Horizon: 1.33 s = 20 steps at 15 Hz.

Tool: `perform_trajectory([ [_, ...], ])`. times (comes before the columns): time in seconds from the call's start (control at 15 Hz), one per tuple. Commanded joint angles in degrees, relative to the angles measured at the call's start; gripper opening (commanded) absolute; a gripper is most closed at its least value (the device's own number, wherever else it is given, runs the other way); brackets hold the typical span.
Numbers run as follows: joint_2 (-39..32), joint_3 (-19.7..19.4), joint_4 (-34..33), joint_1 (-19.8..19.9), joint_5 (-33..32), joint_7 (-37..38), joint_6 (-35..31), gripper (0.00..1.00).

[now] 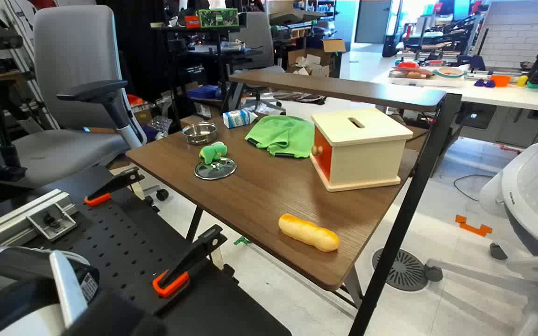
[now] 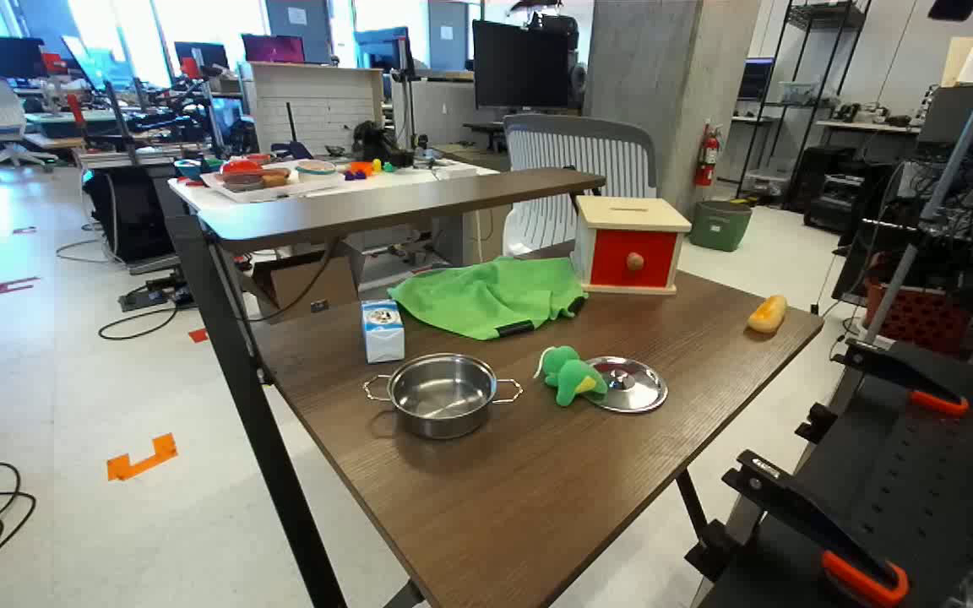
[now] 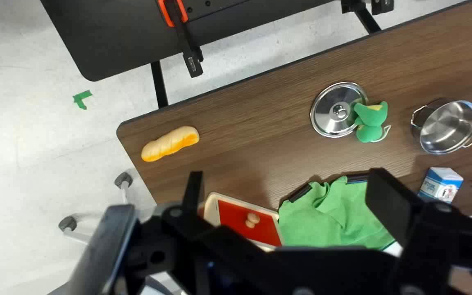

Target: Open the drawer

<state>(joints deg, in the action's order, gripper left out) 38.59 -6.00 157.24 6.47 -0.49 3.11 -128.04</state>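
The drawer has a red front point(image 2: 613, 257) with a round wooden knob point(image 2: 635, 262). It sits flush in a cream wooden box point(image 2: 634, 214) with a slot in its top, so it looks shut. The drawer front shows at a slant in an exterior view point(image 1: 325, 156). In the wrist view the drawer front point(image 3: 234, 217) and knob point(image 3: 252, 220) show past the left finger, and the rest of the box is hidden by the gripper. My gripper point(image 3: 288, 184) is wide open with nothing between its fingers. The gripper is out of both exterior views.
A green cloth point(image 1: 283, 133) lies beside the box. A bread roll point(image 1: 308, 232), pot point(image 2: 444, 397), lid point(image 2: 632, 388), green plush toy point(image 2: 569, 376) and carton point(image 2: 383, 332) are on the brown table point(image 1: 250, 186). A raised shelf point(image 1: 343, 86) runs along the table's far side. Clamps point(image 1: 171, 282) stick up from the black bench.
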Motion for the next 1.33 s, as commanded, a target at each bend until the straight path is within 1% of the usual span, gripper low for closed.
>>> perform_trajectory([
  [0.0,0.0,0.4,-0.1,0.4,0.4,-0.3,0.2,1.00],
  [0.33,0.0,0.4,-0.1,0.4,0.4,-0.3,0.2,1.00],
  [0.53,-1.3,2.4,-0.1,1.1,-0.4,3.0,-1.6,1.00],
  [0.67,-3.1,4.4,0.0,1.3,-0.2,7.2,-4.3,1.00],
  [0.8,-6.0,7.3,0.2,2.0,-0.9,13.0,-8.4,1.00],
  [1.0,-12.2,12.5,-0.6,4.2,-2.8,23.7,-14.8,1.00],
  [1.27,-21.5,17.7,-3.0,7.9,-8.6,36.6,-20.2,1.00],
])
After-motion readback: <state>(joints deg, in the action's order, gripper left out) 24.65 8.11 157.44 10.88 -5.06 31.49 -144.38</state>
